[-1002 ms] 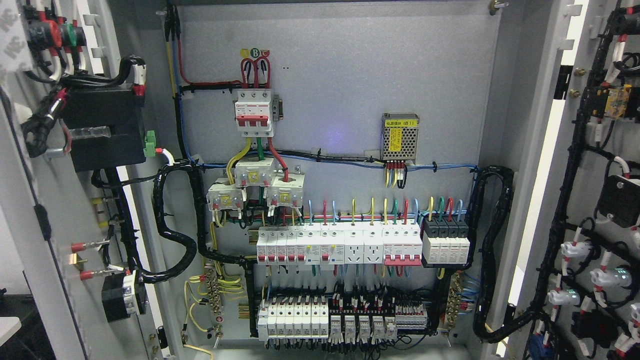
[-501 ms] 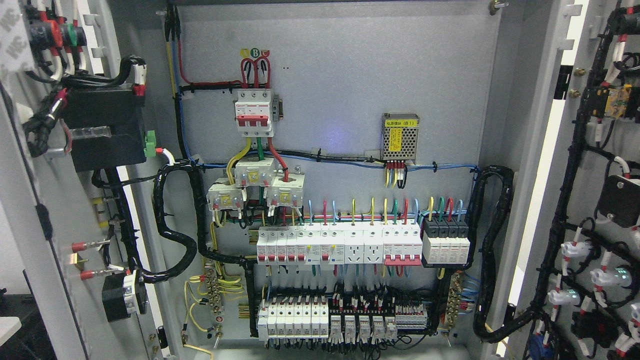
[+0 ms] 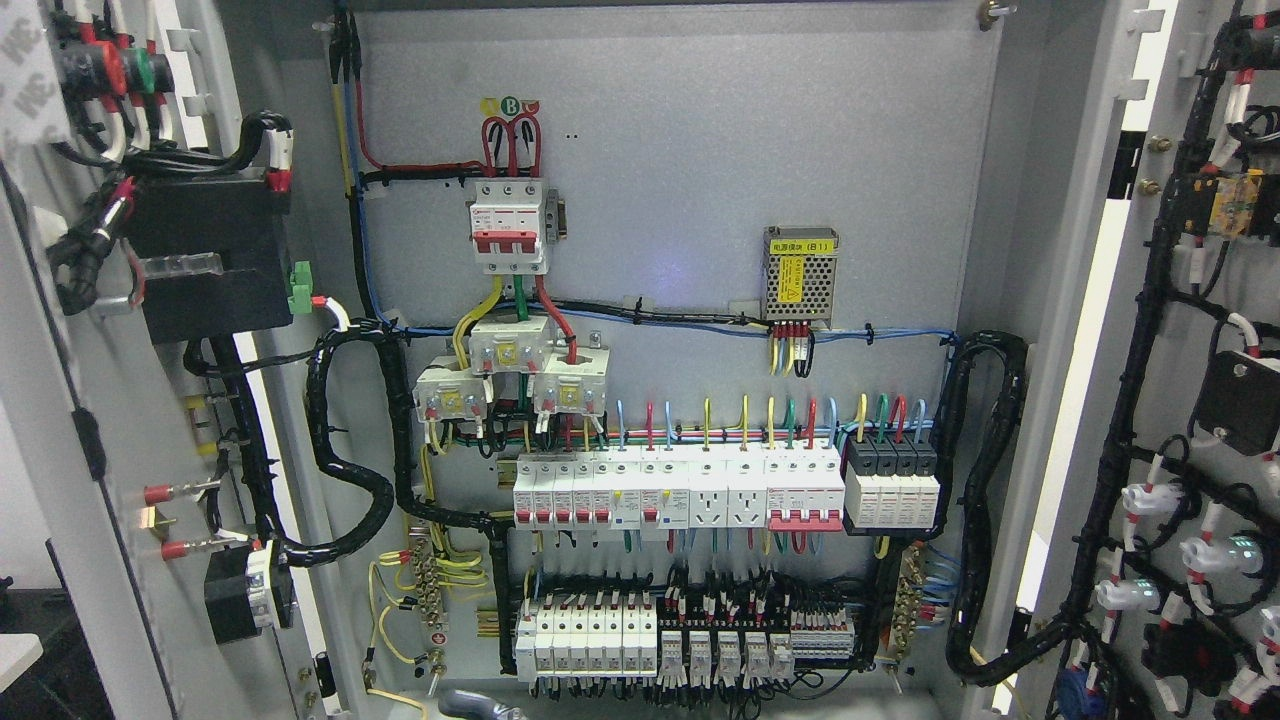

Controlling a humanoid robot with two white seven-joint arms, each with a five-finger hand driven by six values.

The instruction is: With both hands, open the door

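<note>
Currently both cabinet doors stand swung wide: left door (image 3: 60, 420) at the picture's left edge, right door (image 3: 1200, 400) at the right edge, each showing its wired inner face. Back panel (image 3: 700, 150) fully exposed, with red three-pole breaker (image 3: 508, 225) up top, mesh power supply (image 3: 800, 275) to its right, and breaker row (image 3: 680, 490) lower down. A grey rounded part (image 3: 480, 704) pokes in at the bottom edge, a hand; can't tell which side, or whether its fingers are clenched or released.
</note>
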